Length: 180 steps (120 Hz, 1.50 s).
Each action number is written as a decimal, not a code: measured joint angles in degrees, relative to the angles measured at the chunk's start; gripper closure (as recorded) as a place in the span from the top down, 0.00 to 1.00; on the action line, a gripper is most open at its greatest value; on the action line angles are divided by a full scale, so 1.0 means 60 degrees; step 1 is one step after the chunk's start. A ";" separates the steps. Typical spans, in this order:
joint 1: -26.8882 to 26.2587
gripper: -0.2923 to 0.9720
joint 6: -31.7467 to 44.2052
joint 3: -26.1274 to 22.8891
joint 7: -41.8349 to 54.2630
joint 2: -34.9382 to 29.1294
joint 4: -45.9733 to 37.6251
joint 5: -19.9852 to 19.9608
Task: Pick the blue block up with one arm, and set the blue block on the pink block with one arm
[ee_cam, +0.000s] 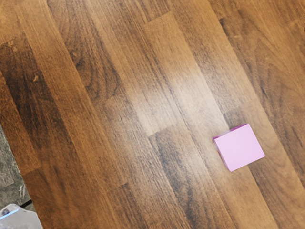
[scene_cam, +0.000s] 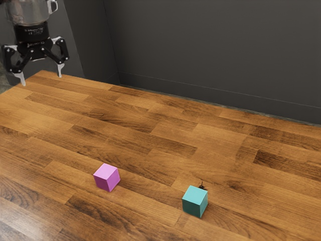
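The gripper [scene_cam: 41,75] hangs high above the far corner of the tabletop [scene_cam: 210,135], at the exterior view's upper left. Its two fingers are spread wide and there is nothing between them. The blue block [scene_cam: 194,201], which looks more teal than pure blue, sits on the near part of the tabletop, toward the exterior view's right and well apart from the gripper. The pink block [scene_cam: 106,177] sits to the exterior view's left of it, near but not touching, with a bare strip of wood between them. In the wrist view the pink block [ee_cam: 239,147] lies flat on the planks, seen from above.

The blue block seems to be a small solid cube with flat faces and sharp edges. I judge it light and stiff, so it should not give under the fingers. Its faces look smooth, so a pinch on an edge or a corner could let it slip or twist. The best hold is probably from above, on two opposite side faces at about middle height, with the fingers flat against them. The cube sits a little turned on the tabletop, so the hand may need to rotate to match it. A centred grip matters, because the pink block looks about the same size and offers only a small top to land on
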 joint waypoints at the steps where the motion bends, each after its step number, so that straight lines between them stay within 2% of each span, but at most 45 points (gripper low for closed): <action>1: 0.0000 0.77 0.0046 -0.0014 -0.0093 -0.0001 -0.0035 -0.0002; 20: -0.0098 0.77 0.0650 -0.0062 -0.1634 0.0018 -0.0480 0.0020; 34: -0.1608 0.77 0.0625 -0.0275 -0.2510 0.0713 -0.0180 -0.0034; 42: -0.2668 0.77 0.0531 -0.0351 -0.2622 0.1632 0.0398 -0.0358; 52: -0.3216 0.77 0.0625 -0.0934 -0.2539 0.3070 0.1016 -0.0663; 64: -0.3399 0.77 0.1264 -0.1321 -0.1390 0.4146 0.1226 -0.0514; 71: -0.3205 0.77 0.2137 -0.1402 -0.0563 0.3943 0.0104 -0.0363; 78: -0.3126 0.77 0.2991 -0.1442 0.0271 0.4312 -0.0183 -0.0299; 98: -0.3179 0.77 0.5125 -0.1620 0.2441 0.5294 -0.0464 -0.0609; 116: -0.3144 0.77 0.6363 -0.1636 0.4686 0.5893 -0.0552 -0.0746; 129: -0.3132 0.77 0.7317 -0.1633 0.6052 0.5926 -0.1163 -0.0855; 144: -0.3209 0.77 0.8362 -0.1632 0.7290 0.5436 -0.2419 -0.1068; 155: -0.3239 0.77 0.8950 -0.1633 0.8039 0.5368 -0.2714 -0.1313; 180: -0.3177 0.77 0.9632 -0.1620 0.8594 0.5438 -0.3150 -0.2503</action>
